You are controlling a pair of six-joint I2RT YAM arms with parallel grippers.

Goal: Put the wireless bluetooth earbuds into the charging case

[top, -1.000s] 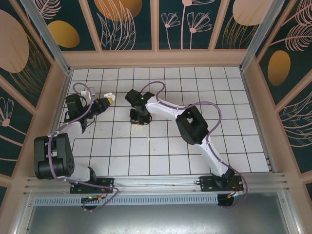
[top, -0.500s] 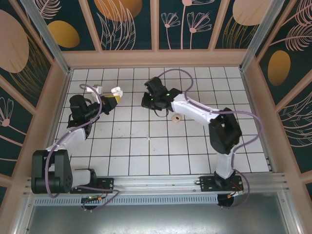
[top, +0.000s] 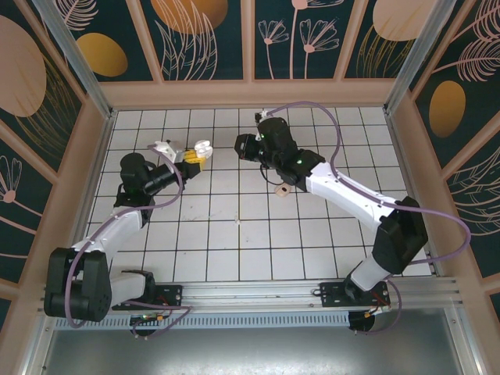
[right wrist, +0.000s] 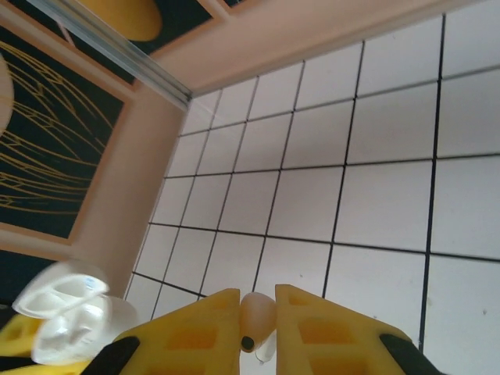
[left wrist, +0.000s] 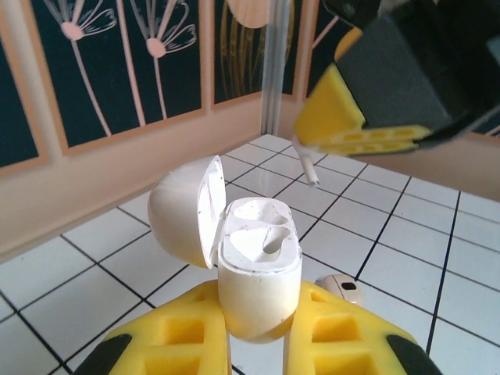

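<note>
The left fingers [left wrist: 176, 332] pinch the white charging case [left wrist: 259, 273] by its bottom and hold it up off the white tiled surface [top: 234, 250]. The case stands up straight. Its lid [left wrist: 181, 211] is flipped open to the left, and two little hollows show on top. Just to the right, close but not touching, the right fingers [right wrist: 195, 328] pinch one pale earbud [right wrist: 256, 311]. In the left wrist view its thin stem pokes down toward the case. A second earbud [top: 283, 190] lies on the surface further right, beside the right arm.
</note>
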